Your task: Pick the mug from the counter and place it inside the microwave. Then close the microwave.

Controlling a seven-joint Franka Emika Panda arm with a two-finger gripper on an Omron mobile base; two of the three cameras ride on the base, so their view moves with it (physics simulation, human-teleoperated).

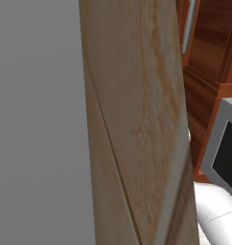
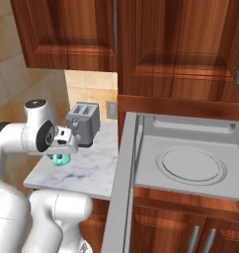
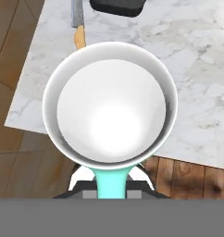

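Note:
My gripper (image 2: 62, 153) is shut on the small teal mug (image 2: 61, 159), which hangs under the hand over the left front part of the marble counter (image 2: 92, 170). In the hand view the mug (image 3: 110, 106) is seen from above, with a white inside and rim and a teal side running down to my gripper (image 3: 110, 184). The grey microwave (image 2: 190, 128) stands open to the right, its white round turntable plate (image 2: 190, 165) bare. Its door (image 2: 122, 192) swings out toward me, edge on. A corner of the microwave (image 1: 223, 148) shows at the right of the left base view.
A grey toaster (image 2: 83, 123) stands on the counter just behind the hand. A knife (image 3: 77, 28) with an orange handle lies on the marble beyond the mug. Dark wood cabinets (image 2: 156, 44) hang above. A pale wooden panel (image 1: 137, 124) blocks most of the left base view.

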